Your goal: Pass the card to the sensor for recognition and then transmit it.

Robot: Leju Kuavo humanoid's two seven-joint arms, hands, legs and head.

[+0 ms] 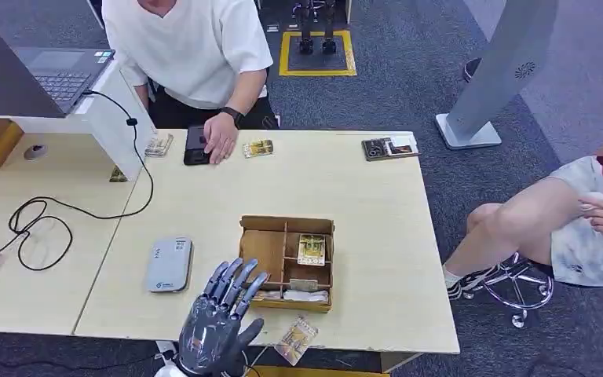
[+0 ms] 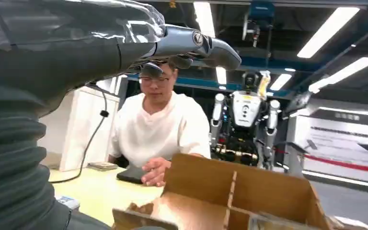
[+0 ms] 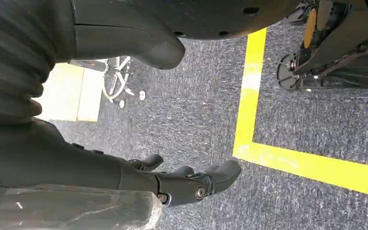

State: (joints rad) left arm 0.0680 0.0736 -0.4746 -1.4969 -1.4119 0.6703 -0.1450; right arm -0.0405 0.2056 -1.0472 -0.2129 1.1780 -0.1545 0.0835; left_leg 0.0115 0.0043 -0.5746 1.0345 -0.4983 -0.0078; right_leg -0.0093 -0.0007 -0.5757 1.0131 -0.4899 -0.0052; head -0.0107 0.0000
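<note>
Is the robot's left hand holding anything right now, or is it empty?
Empty: the left hand hovers with fingers spread at the brown cardboard divider box's near edge, nothing in it.

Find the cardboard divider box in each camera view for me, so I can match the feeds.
Head view: the cardboard box sits on the table near its front edge, just ahead of the left robot hand.
Left wrist view: its brown walls and dividers show close up, in front of the person in white.
Right wrist view: not in it; this looks down at carpet.
Shared landmark: the person's hand on the black device.
</note>
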